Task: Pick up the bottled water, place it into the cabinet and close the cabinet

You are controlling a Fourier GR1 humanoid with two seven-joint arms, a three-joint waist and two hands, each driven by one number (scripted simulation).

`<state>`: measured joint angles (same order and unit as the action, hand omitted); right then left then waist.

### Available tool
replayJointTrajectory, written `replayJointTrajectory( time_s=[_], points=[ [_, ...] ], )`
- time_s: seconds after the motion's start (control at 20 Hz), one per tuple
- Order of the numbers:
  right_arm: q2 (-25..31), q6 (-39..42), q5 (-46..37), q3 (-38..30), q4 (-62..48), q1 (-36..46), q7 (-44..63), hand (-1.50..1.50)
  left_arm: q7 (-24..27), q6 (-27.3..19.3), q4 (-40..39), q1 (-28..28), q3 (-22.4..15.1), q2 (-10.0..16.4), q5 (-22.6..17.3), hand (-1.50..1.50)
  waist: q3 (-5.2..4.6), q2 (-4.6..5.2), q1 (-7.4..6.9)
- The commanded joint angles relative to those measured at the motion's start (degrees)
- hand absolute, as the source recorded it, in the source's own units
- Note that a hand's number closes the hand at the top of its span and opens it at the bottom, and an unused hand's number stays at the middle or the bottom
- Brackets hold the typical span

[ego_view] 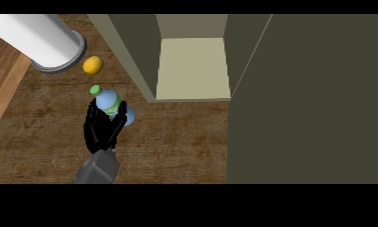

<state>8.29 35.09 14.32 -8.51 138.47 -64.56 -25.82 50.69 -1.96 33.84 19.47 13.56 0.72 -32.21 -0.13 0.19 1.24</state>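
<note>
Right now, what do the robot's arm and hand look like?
Only the left arm shows. Its forearm is plain grey and boxy, like a smooth block. The left hand is all black, with long, thin fingers. I see no cables, markings or sleeve on it.

White cylinder (40,41) top-L, yellow obj. (92,65) just beside.

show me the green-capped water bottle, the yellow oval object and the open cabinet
pale blue green-capped water bottle (108,100), head view: shoulder
small yellow oval object (92,65), head view: middle
open olive cabinet (192,66), head view: pale inner panel
</note>
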Motion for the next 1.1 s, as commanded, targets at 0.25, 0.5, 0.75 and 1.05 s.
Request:
replayJointTrajectory(
  time_s=[0.25, 0.5, 0.75, 1.05],
  points=[
    [-0.5, 1.8, 3.3, -1.0, 8.1, -2.2, 1.2, -1.50, 4.3, 5.3, -7.3, 3.1, 2.4, 2.0, -0.8, 1.50, 0.00, -0.02, 0.23],
    [0.9, 1.4, 4.7, -3.2, 3.5, 1.0, 0.7, -1.50, 7.0, 5.6, -2.5, 0.8, -3.9, -0.4, 4.6, 1.50, 0.10, -0.29, -0.63],
    [0.4, 0.5, 6.1, -1.9, 7.9, -1.7, 2.1, -1.50, 4.7, 13.8, -1.3, -1.4, -9.4, 0.9, 8.1, 1.50, 0.05, -0.26, -0.63],
    [0.7, -0.3, 6.3, -2.2, 9.9, -1.5, 3.8, -1.50, -3.9, 9.6, 11.0, -2.3, -13.0, 0.5, 8.9, 1.50, 0.16, -0.62, -1.40]
  ],
)
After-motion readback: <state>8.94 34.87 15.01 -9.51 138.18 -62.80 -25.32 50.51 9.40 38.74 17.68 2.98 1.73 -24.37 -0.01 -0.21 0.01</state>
